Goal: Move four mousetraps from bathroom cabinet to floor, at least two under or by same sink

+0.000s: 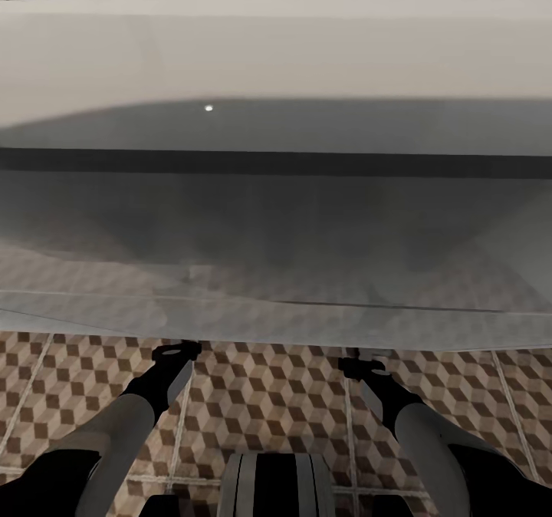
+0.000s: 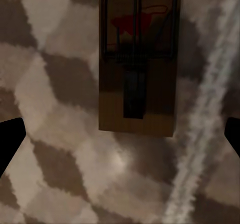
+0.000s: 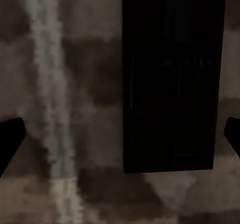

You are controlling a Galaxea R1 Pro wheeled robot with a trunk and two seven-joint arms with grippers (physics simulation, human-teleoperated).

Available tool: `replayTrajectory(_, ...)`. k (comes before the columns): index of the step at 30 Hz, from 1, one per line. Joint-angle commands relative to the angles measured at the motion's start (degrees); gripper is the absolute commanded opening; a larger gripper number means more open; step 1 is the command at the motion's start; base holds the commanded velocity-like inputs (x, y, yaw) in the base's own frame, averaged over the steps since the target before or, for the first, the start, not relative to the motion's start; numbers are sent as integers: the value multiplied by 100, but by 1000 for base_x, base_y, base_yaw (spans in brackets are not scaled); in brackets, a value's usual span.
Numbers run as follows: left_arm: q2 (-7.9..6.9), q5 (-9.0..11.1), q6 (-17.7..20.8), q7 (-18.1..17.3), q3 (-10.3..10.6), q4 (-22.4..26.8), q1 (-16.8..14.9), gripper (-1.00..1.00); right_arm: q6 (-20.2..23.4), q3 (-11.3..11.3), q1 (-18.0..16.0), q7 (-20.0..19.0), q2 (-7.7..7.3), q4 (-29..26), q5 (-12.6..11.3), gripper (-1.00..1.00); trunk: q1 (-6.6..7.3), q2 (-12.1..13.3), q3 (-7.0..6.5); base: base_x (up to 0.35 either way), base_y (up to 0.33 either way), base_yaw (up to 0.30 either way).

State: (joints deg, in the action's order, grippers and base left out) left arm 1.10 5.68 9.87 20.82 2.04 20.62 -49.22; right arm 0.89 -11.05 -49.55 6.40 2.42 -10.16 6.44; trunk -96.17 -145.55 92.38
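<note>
Cube-patterned tiles (image 1: 261, 394) run under the glossy white sink unit (image 1: 276, 57). A flat wooden mousetrap (image 2: 137, 69) lies beneath the open, empty left gripper (image 2: 120, 139). A dark board (image 3: 172, 79) lies beneath the open right gripper (image 3: 120, 139).

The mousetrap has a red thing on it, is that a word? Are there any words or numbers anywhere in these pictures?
No readable text anywhere.
Left wrist view: the mousetrap on the bathroom floor carries a red mark, too blurred to tell if it is a word or a logo.
Right wrist view: a second mousetrap lies in deep shadow; nothing can be read on it.
Head view: the white sink bears no label.
</note>
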Motion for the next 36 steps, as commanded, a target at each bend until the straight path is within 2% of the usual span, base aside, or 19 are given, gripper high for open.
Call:
replayTrajectory(1, -2, 56, 21, 30, 23, 13, 0, 100, 9, -46, -1, 10, 6, -4, 59, 100, 1, -1, 3, 0, 0, 0)
replayTrajectory(19, -9, 39, -7, -179, 24, 102, 0, 100, 2, -47, -1, 9, 10, -4, 59, 100, 1, -1, 3, 0, 0, 0)
replayTrajectory(27, -11, 35, -234, -198, 24, 105, 0, 100, -2, -47, -1, 7, 11, -4, 62, 100, 1, -1, 3, -11, 0, 0)
replayTrajectory(36, -9, 32, -330, -185, 29, 101, 0, 100, -63, -46, -2, 8, 56, -11, 90, 100, 1, -1, 3, -237, 0, 0)
